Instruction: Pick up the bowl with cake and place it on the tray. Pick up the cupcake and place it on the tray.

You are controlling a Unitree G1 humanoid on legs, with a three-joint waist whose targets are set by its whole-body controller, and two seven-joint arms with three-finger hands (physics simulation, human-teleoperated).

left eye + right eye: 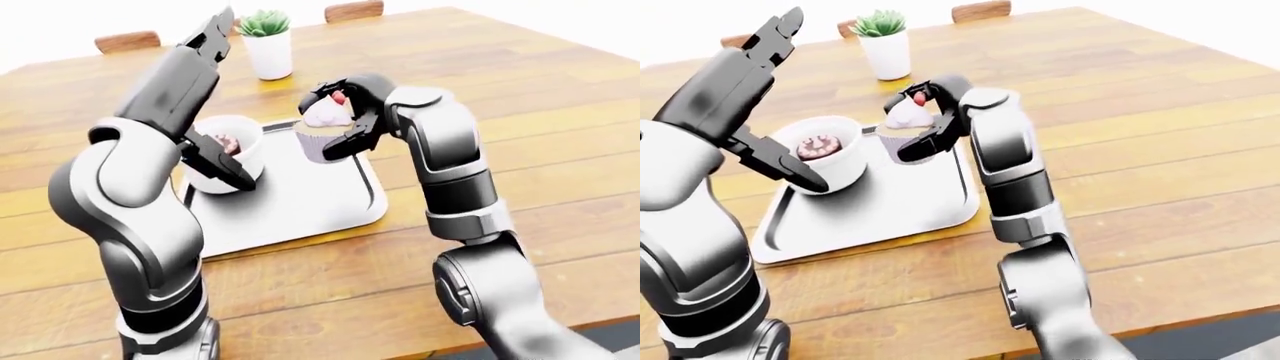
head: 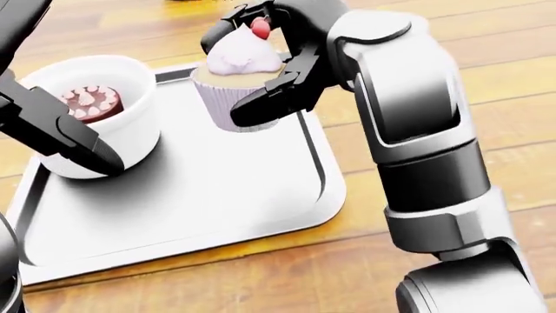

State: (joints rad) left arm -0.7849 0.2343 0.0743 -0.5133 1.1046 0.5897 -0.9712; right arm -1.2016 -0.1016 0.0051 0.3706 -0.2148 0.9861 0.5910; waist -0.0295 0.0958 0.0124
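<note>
The white tray (image 2: 200,222) lies on the wooden table. A white bowl (image 2: 130,140) with a small chocolate cake (image 2: 91,103) stands on the tray's left part. My right hand (image 2: 227,78) is shut on the cupcake (image 2: 227,91), which has a pale wrapper, lilac frosting and a red cherry. It holds the cupcake slightly tilted over the tray's top right part, and I cannot tell whether it touches the tray. My left hand (image 1: 805,101) is open: one finger (image 2: 73,143) lies against the bowl's near side, and another is raised high.
A potted succulent in a white pot (image 1: 268,46) stands on the table (image 1: 520,90) beyond the tray. Two chair backs (image 1: 352,10) show at the table's top edge. My right forearm (image 2: 409,98) rises just right of the tray.
</note>
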